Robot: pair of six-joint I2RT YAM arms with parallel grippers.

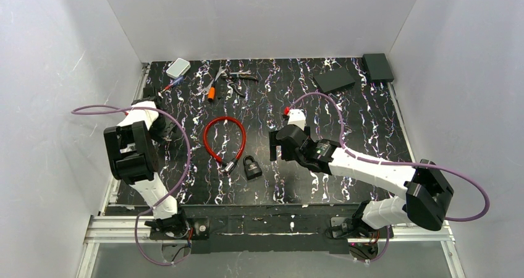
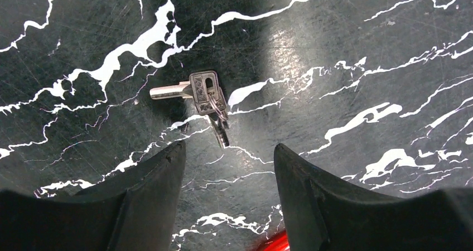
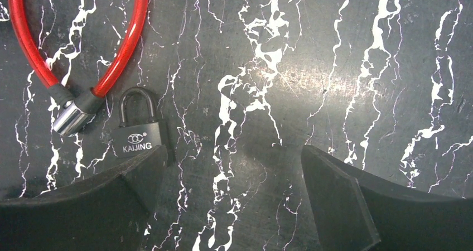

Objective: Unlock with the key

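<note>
A small bunch of silver keys (image 2: 206,95) on a ring lies flat on the black marbled table (image 2: 362,50), just beyond the tips of my left gripper (image 2: 228,156). That gripper is open and holds nothing; the keys are outside the gap between its jaws. The black padlock (image 1: 251,167) lies shut near the table's middle, beside the metal end of a red cable lock (image 1: 223,139). My right gripper (image 3: 234,156) hovers open just to the right of the padlock (image 3: 139,134), with only bare table between its fingers. The keys are hidden in the top view.
Along the back edge lie a white box (image 1: 178,68), a screwdriver and pliers (image 1: 232,77), a flat black slab (image 1: 333,80) and a black box (image 1: 377,67). White walls close in the table on three sides.
</note>
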